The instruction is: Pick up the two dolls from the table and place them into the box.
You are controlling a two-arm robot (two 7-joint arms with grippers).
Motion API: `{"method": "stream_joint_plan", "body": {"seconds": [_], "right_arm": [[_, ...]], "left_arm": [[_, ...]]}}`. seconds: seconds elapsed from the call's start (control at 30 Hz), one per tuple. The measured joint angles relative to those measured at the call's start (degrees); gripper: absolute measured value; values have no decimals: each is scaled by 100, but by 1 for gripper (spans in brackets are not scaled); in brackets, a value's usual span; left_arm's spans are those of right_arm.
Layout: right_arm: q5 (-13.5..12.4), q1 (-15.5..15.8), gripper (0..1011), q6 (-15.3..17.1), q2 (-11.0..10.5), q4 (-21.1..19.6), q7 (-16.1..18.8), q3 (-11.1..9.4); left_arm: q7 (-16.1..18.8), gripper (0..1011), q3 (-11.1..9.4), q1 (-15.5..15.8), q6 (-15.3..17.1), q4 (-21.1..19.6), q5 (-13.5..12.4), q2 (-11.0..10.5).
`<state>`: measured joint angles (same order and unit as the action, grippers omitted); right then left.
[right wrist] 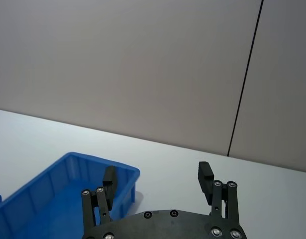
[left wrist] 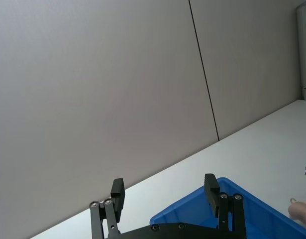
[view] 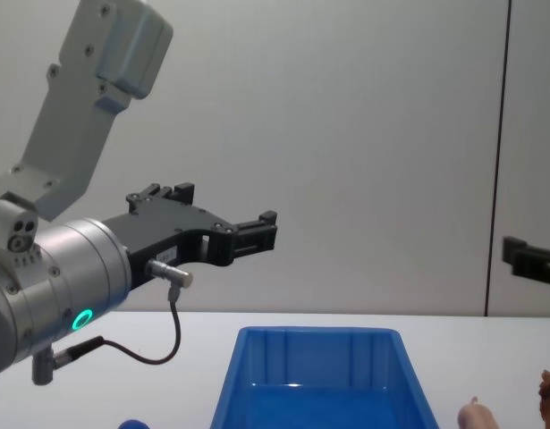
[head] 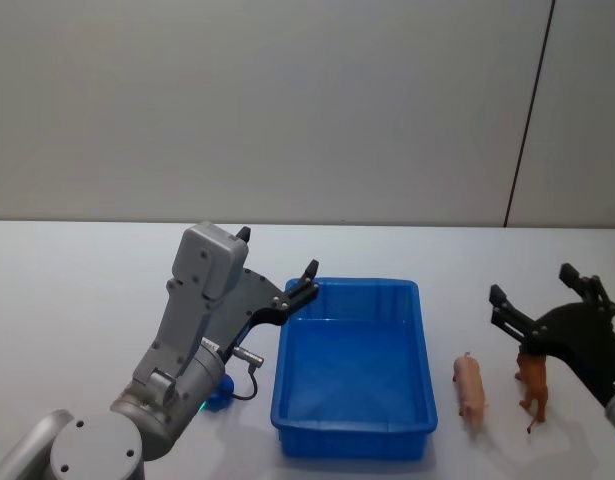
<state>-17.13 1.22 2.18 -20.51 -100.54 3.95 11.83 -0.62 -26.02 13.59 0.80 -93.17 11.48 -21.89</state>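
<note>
The blue box (head: 353, 441) stands empty at the table's middle front. A reddish-brown animal doll (head: 533, 386) stands right of it, directly under my right gripper (head: 532, 283), which hangs open above it with nothing between its fingers. The blue doll (head: 216, 394) lies left of the box, mostly hidden beneath my left arm. My left gripper (head: 277, 252) is open and raised over the box's far left corner. The left wrist view shows its fingers (left wrist: 118, 187) spread above the box rim (left wrist: 252, 206). In the right wrist view my right gripper (right wrist: 157, 174) is open beside the box (right wrist: 58, 186).
A pale pink pig figure (head: 470, 387) lies between the box and the brown doll. White tabletop stretches behind the box and to the far left. A plain grey wall stands behind the table.
</note>
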Motion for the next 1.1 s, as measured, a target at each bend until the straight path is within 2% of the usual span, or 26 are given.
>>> {"method": "stream_joint_plan", "body": {"seconds": [0.23,0.53,0.83,1.1], "right_arm": [[-88,38,1001,220,-169,135,-9,-146],[-50,71,1001,559,-303,420,-12,-244],[103,70,1001,808,-286,759,-14,-218],[208,38,1001,1002,-179,1078,-94,-138]], "left_arm": [[0,1003,0,0,0,0,0,0],[0,1003,0,0,0,0,0,0],[0,1003,0,0,0,0,0,0],[0,1003,0,0,0,0,0,0]]}}
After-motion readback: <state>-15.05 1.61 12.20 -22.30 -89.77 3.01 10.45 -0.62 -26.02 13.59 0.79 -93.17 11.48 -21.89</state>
